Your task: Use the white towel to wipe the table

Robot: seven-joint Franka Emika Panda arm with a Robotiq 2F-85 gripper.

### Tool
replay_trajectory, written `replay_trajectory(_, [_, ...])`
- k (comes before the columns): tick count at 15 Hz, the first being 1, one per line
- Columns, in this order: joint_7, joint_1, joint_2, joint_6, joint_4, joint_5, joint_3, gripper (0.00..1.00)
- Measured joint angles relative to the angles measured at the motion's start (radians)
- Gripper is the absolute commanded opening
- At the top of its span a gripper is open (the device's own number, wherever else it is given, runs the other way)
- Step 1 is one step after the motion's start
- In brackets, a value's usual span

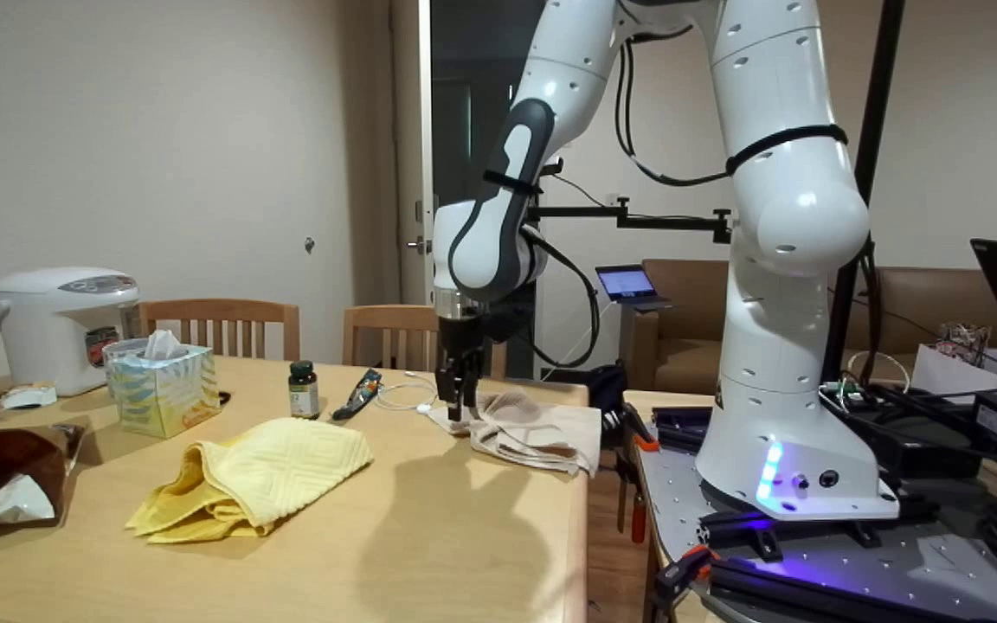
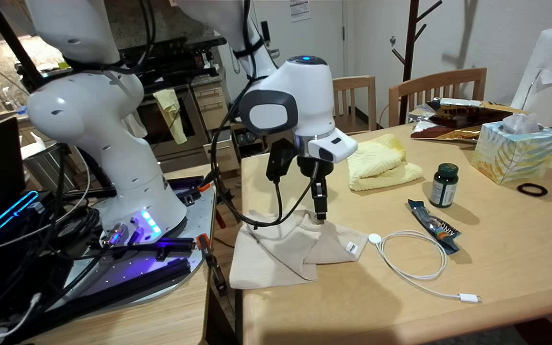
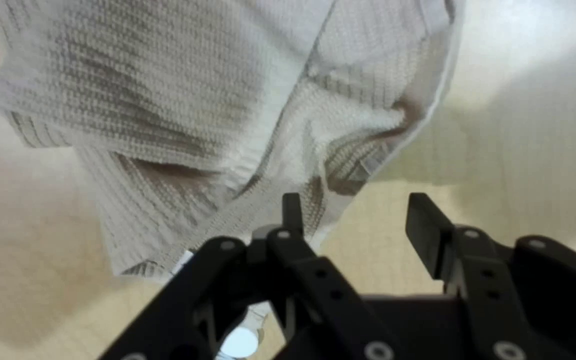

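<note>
The white towel, off-white and ribbed, lies crumpled and partly folded at the table's edge near the robot base, in an exterior view (image 1: 550, 437) and in an exterior view (image 2: 276, 261). It fills the upper left of the wrist view (image 3: 183, 100). My gripper (image 3: 350, 215) is open with nothing between its fingers. In the wrist view one finger is over the towel's edge and the other over bare table (image 3: 393, 260). The gripper points down just above or at the towel in both exterior views (image 1: 457, 414) (image 2: 321, 215); whether the tips touch the cloth cannot be told.
A yellow towel (image 1: 265, 476) lies on the table. A white cable (image 2: 415, 277), a wrapped bar (image 2: 433, 225) and a dark green bottle (image 2: 444, 186) lie or stand near the white towel. A tissue box (image 2: 518, 153), black ring (image 2: 532, 189) and snack bags (image 2: 467, 120) are farther off.
</note>
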Motion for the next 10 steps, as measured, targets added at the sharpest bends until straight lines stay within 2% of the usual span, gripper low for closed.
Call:
replay_trajectory(1, [0.0, 0.004, -0.018, -0.016, 0.0, 0.004, 0.005, 0.95])
replay_trajectory(3, [0.0, 0.013, -0.059, -0.055, -0.002, 0.02, 0.017, 1.0])
replay_trajectory(6, [-0.002, 0.04, -0.125, -0.146, -0.008, 0.051, 0.029, 1.0])
replay_trajectory(10, [-0.001, 0.112, -0.22, -0.235, -0.047, 0.053, 0.038, 1.0])
